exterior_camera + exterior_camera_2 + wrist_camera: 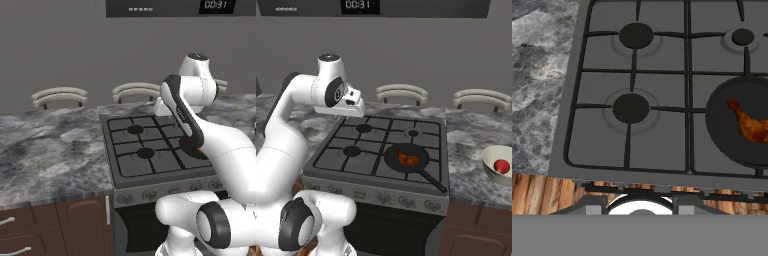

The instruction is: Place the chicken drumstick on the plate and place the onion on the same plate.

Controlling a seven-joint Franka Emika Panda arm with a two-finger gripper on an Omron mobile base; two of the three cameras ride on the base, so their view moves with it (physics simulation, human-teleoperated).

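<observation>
- On the stove point(381, 145), the chicken drumstick point(407, 159) lies in a dark pan point(406, 157) on the front-right burner, awaiting pickup.
- Right of the stove, the onion point(501, 166) sits in a cream bowl point(491, 167).
- Gripper: open, empty, raised above the stove's front edge.

Grey wall point(60, 45), marble counter point(45, 145), gas stove point(376, 145), brown cabinets point(45, 225), curved chair backs point(59, 96), wooden floor point(542, 192)
</observation>
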